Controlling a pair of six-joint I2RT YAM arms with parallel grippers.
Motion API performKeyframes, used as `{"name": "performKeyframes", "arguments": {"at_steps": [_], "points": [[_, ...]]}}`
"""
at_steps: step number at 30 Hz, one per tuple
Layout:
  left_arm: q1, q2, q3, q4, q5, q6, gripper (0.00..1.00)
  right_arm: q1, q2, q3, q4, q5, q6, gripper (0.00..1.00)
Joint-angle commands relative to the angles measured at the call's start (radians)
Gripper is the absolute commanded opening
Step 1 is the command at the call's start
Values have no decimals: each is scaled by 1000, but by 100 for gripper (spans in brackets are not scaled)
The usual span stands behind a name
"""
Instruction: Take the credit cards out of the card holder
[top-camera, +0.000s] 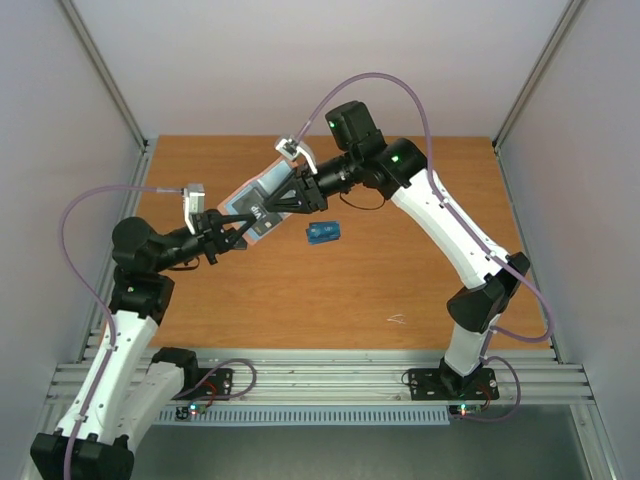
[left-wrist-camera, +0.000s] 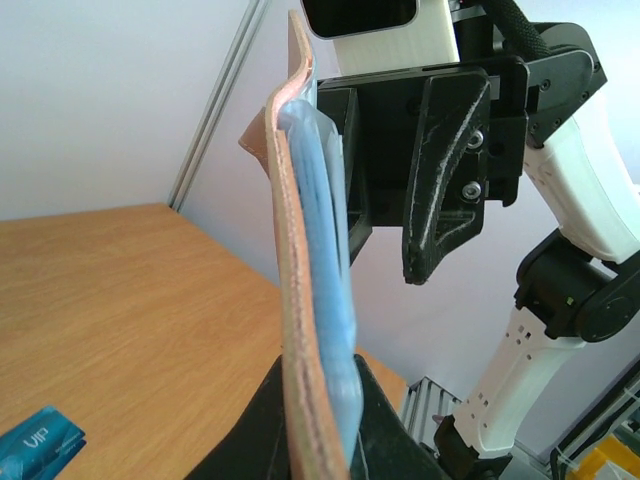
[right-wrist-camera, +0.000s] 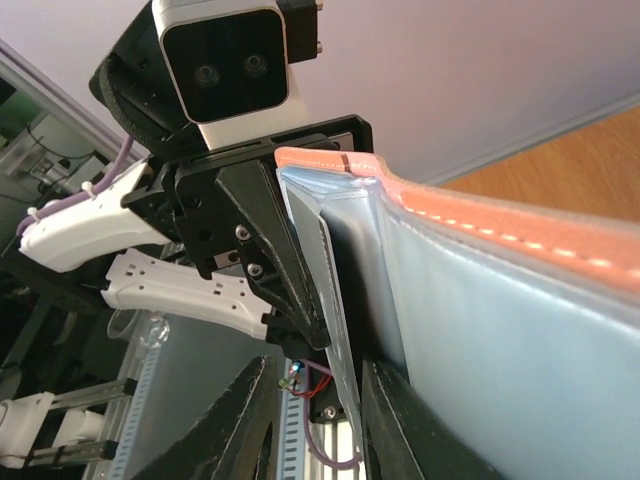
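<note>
My left claw (top-camera: 232, 228) clamps the card holder (top-camera: 262, 195) aloft over the table (top-camera: 420, 290); my right claw (top-camera: 268, 207) straddles its blue inner edge, pinching or not I cannot tell. Blue cards lie below. A crooked pull could wrench the holder loose or bend a card.

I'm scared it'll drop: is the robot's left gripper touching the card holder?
Touching. The left wrist view shows the card holder standing edge-on inside the left gripper, with the dark jaws pressed against both of its sides and no gap.
</note>
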Motion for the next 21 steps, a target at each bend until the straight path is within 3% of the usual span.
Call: {"name": "performKeyframes", "arguments": {"at_steps": [1, 5, 13, 18, 21], "points": [[-11, -29, 16, 155, 58, 6, 0, 20, 40, 61, -81, -6, -37, 25], [-12, -26, 19, 172, 50, 2, 0, 52, 53, 65, -85, -21, -50, 23], [-14, -30, 14, 162, 35, -6, 0, 60, 41, 69, -29, -151, -47, 2], [-14, -48, 2, 129, 10, 4, 0, 55, 25, 65, -27, -196, -56, 1], [-14, -58, -10, 101, -9, 4, 12, 43, 11, 61, -25, -177, -56, 1]]}}
